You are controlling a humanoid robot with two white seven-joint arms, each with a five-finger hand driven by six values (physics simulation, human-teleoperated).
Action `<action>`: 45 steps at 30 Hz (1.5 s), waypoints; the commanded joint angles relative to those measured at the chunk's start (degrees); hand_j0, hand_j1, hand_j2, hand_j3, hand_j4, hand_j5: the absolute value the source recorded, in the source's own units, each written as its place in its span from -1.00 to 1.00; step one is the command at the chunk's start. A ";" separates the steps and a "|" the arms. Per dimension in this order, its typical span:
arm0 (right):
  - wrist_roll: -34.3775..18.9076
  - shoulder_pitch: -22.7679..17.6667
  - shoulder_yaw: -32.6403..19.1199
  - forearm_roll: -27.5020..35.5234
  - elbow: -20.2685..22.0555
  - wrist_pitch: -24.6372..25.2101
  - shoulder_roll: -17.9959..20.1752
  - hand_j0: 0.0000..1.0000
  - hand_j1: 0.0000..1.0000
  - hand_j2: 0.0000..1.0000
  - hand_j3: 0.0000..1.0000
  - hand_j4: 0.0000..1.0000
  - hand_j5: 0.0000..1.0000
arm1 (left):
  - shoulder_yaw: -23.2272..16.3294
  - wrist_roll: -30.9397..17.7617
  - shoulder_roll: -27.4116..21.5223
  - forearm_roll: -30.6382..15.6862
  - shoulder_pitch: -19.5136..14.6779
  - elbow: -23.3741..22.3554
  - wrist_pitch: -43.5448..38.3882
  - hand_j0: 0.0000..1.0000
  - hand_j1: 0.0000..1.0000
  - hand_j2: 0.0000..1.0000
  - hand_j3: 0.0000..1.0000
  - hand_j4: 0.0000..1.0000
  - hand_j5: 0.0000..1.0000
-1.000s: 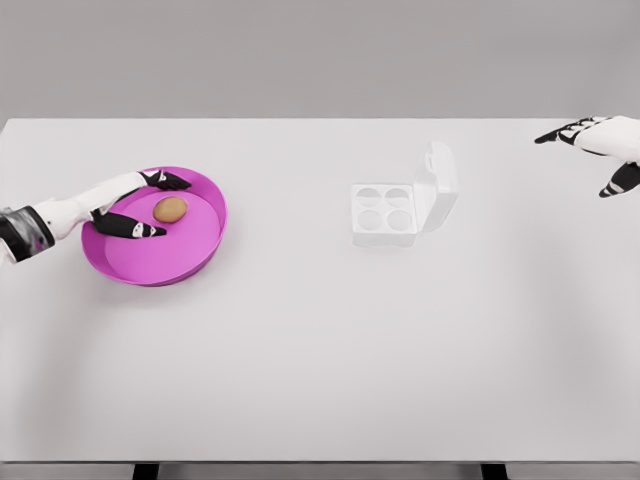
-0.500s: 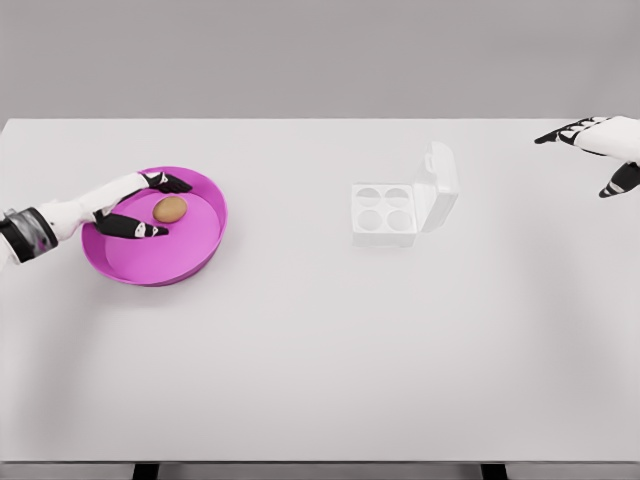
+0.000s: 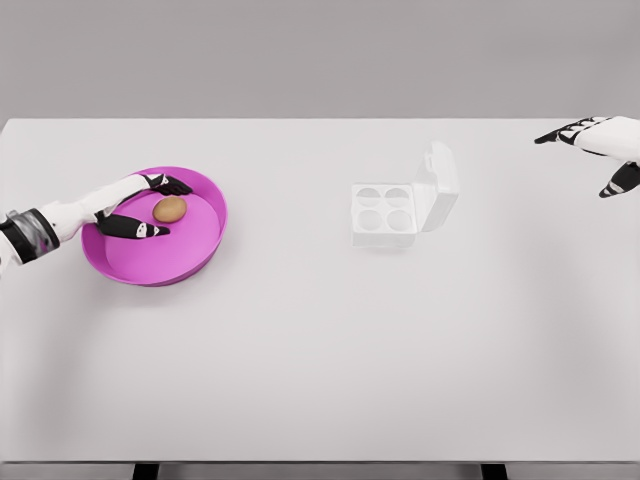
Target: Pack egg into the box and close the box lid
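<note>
A brown egg [image 3: 170, 209] lies in a magenta bowl [image 3: 196, 255] at the left of the white table. My left hand [image 3: 156, 207] reaches into the bowl from the left, its black-tipped fingers open on either side of the egg, just short of touching it. A white egg box [image 3: 384, 214] with four empty cups sits right of the middle, its lid [image 3: 439, 187] standing open on the right side. My right hand [image 3: 600, 153] hovers at the far right edge, fingers spread, holding nothing.
The white table [image 3: 320, 350] spans the whole view, its front edge near the bottom of the picture. Nothing else stands between the bowl and the box.
The left hand has crept slightly forward around the egg, the lower finger closing in a little. The egg, box and right hand have not moved.
</note>
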State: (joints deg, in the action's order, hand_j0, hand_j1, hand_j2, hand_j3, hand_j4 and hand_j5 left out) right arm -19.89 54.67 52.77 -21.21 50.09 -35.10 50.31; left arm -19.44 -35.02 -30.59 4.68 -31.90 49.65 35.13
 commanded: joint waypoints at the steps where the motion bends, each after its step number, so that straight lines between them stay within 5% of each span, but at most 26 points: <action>1: 0.03 0.00 -0.12 0.29 0.01 0.10 0.05 1.00 1.00 1.00 1.00 1.00 1.00 | 0.02 0.02 0.00 -0.47 0.00 -0.17 -0.13 0.49 0.49 0.49 0.49 0.49 0.49; 28: -0.06 -0.09 -0.03 0.21 0.27 0.10 0.05 1.00 1.00 1.00 1.00 1.00 1.00 | 0.02 0.02 0.62 0.15 -0.35 -1.23 -0.13 0.36 0.36 0.36 0.36 0.36 0.36; 38: -0.06 -0.17 -0.03 0.12 0.45 0.10 0.14 1.00 1.00 1.00 1.00 1.00 1.00 | 0.02 0.02 0.62 0.15 -0.35 -1.14 -0.13 -0.08 -0.08 -0.08 -0.08 -0.08 -0.08; 45: 0.02 -0.09 -0.03 -0.58 1.94 0.10 0.75 1.00 1.00 1.00 1.00 1.00 1.00 | 0.02 0.02 0.62 0.15 -0.44 -0.35 -0.13 -0.20 -0.20 -0.20 -0.20 -0.20 -0.20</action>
State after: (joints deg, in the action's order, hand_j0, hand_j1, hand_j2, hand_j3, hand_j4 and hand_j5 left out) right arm -19.93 54.58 52.82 -21.87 51.81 -35.09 50.78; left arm -19.48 -35.03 -29.96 5.31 -32.34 49.04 35.13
